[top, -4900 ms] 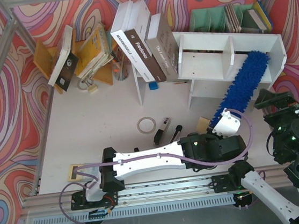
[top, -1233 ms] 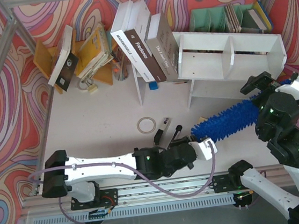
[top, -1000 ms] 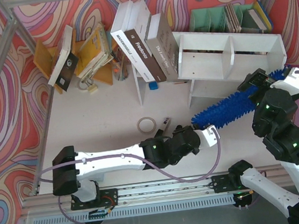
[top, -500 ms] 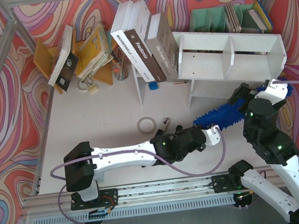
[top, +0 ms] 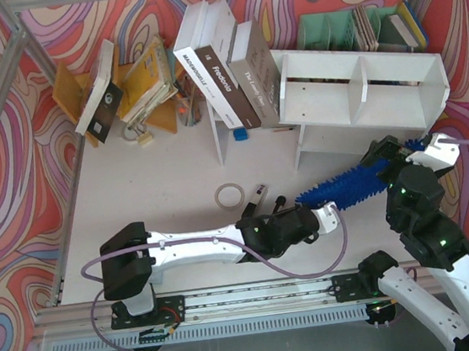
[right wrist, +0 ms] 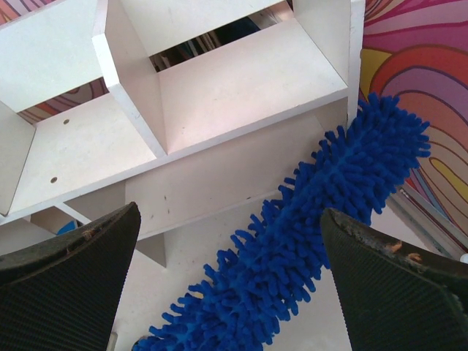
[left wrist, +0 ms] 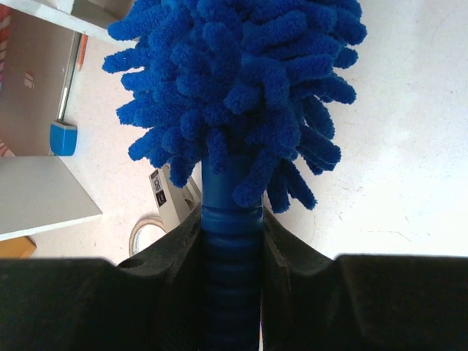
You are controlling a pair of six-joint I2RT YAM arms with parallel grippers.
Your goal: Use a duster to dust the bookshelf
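The white bookshelf [top: 360, 85] lies at the back right with its open compartments facing the front; the right wrist view shows it too [right wrist: 219, 88]. My left gripper [top: 328, 212] is shut on the ribbed blue handle [left wrist: 230, 241] of the blue fluffy duster [top: 346, 184]. The duster head lies slanted over the table in front of the shelf and is not touching it. My right gripper [top: 393, 157] is open just above the far half of the duster head [right wrist: 322, 219], which lies below the wide-apart jaws [right wrist: 228, 219] without contact.
Large books [top: 222, 67] lean against the shelf's left end. A green file organizer [top: 336, 28] stands behind it. A wooden rack with books [top: 130, 77] is at the back left. A tape roll [top: 229, 195] and a black-and-silver tool [top: 258, 198] lie beside my left wrist.
The duster left the shelf's right compartment and swung down over the table front. My right gripper came in over its head. In the last half second the duster shifted slightly left.
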